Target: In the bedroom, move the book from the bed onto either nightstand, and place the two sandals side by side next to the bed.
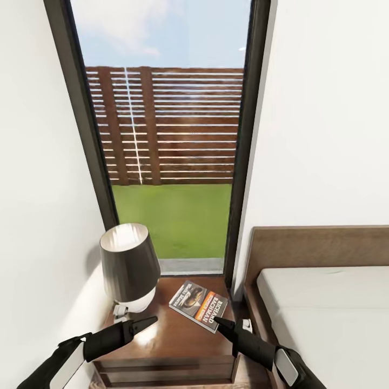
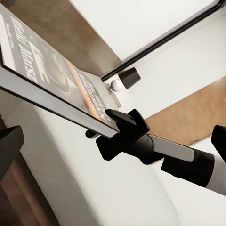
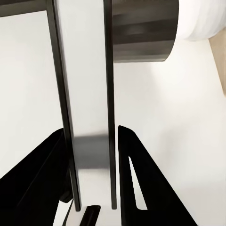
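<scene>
Nearest in the head view, the left black end effector [image 1: 145,323] hovers over the front left of the low dark brown glossy wooden nightstand [image 1: 162,346], fingers wide open and holding nothing. The right black end effector [image 1: 221,323] reaches in from the bed side; its fingers [image 3: 141,188] stand a little apart on either side of the small thin dark paperback book with an orange band and white lettering [image 1: 198,304], whose near corner sits at their tips. The book is held in the air above the surface, right of the dark-shaded table lamp with a white base [image 1: 129,267]. To the right stands the low platform bed with dark wood headboard and light grey mattress [image 1: 324,308]. Beyond, a tall dark-framed window [image 1: 167,135] shows grass and a slatted brown fence
</scene>
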Available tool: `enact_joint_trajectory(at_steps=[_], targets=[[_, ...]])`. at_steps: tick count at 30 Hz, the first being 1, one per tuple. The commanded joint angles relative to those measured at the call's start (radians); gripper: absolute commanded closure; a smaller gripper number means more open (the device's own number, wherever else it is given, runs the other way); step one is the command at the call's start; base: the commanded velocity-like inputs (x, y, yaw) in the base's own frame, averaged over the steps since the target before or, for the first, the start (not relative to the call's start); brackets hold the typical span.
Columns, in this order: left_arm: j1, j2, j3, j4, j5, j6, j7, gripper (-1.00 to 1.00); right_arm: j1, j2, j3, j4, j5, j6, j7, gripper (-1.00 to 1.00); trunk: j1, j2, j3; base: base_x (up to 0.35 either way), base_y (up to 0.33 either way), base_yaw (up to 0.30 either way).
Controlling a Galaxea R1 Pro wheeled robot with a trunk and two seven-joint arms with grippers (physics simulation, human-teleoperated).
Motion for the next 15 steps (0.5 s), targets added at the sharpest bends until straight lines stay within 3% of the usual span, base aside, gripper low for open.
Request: enact_joint_trajectory(at_steps=[1,15], targets=[[-0.001,0.001,-0.005,0.0,0.01,0.01,0.0,-1.0,-0.001,0.001,-0.005,0.0,0.001,0.005,0.002,1.0,0.004,-0.008,-0.004,0.0,0.0,0.0],[-0.001,0.001,-0.005,0.0,0.009,0.01,-0.001,-1.0,0.0,0.001,-0.005,0.0,0.001,0.005,0.002,1.0,0.058,-0.106,-0.048,0.0,0.0,0.0]])
